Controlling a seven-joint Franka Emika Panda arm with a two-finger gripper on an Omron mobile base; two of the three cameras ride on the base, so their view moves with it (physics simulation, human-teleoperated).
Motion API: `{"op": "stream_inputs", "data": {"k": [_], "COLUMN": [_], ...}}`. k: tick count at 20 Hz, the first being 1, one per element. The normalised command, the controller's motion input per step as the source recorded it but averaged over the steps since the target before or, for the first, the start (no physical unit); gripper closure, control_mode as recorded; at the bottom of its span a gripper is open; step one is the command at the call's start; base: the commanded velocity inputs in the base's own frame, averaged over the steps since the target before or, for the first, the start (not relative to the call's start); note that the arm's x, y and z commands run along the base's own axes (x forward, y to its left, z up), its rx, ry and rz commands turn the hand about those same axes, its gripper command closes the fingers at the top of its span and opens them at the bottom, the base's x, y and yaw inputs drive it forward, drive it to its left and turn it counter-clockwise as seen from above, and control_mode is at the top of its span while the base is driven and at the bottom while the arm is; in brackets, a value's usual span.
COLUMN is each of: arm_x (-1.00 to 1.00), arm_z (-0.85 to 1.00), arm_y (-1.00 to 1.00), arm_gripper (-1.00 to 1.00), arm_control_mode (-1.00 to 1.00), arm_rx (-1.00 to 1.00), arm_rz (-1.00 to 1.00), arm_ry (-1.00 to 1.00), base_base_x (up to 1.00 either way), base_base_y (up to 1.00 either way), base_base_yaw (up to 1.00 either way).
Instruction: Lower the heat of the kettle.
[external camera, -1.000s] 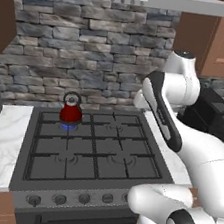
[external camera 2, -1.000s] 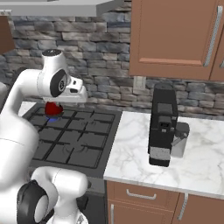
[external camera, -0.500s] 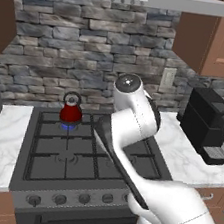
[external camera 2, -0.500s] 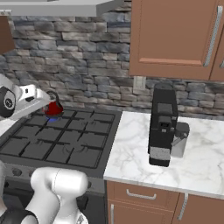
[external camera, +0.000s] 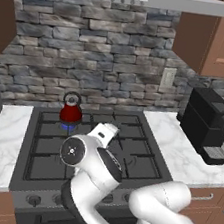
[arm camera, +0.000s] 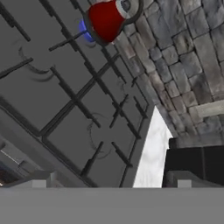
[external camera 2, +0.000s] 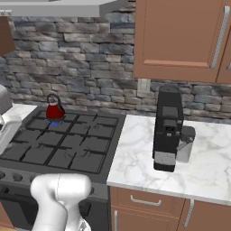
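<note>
Kettle (external camera: 71, 112) on rear-left burner, blue flame (external camera: 69, 126) beneath, stove (external camera: 129, 147)

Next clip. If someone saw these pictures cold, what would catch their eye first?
Probably the small red kettle on the stove's back left burner, with a blue flame glowing under it. Next, the white arm folded low over the stove's front edge, near the row of knobs. The black coffee machine stands out too, on the marble counter right of the stove.
</note>
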Motion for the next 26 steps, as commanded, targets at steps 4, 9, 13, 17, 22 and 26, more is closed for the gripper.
{"op": "stream_inputs", "data": {"k": [4, 9, 13, 17, 22, 26], "arm_x": [-0.24, -0.60, -0.21, -0.04, 0.00, 0.00], "arm_z": [-0.51, -0.18, -0.39, -0.47, -0.49, -0.34], "arm_y": [0.06, 0.34, 0.26, 0.14, 0.19, 0.84], "arm_gripper": [-1.00, -1.00, -1.00, -1.00, -1.00, -1.00], "arm_control_mode": [-1.00, -1.00, -1.00, -1.00, -1.00, -1.00], "arm_rx": [-0.12, -0.16, -0.16, -0.17, -0.11, -0.13], "arm_rz": [0.11, 0.12, 0.17, 0.19, 0.15, 0.02], "arm_ry": [-0.03, -0.04, 0.01, 0.10, 0.02, 0.00], "base_base_x": [0.00, 0.00, 0.00, 0.00, 0.00, 0.00], "base_base_y": [0.00, 0.00, 0.00, 0.00, 0.00, 0.00], "base_base_yaw": [0.00, 0.00, 0.00, 0.00, 0.00, 0.00]}}
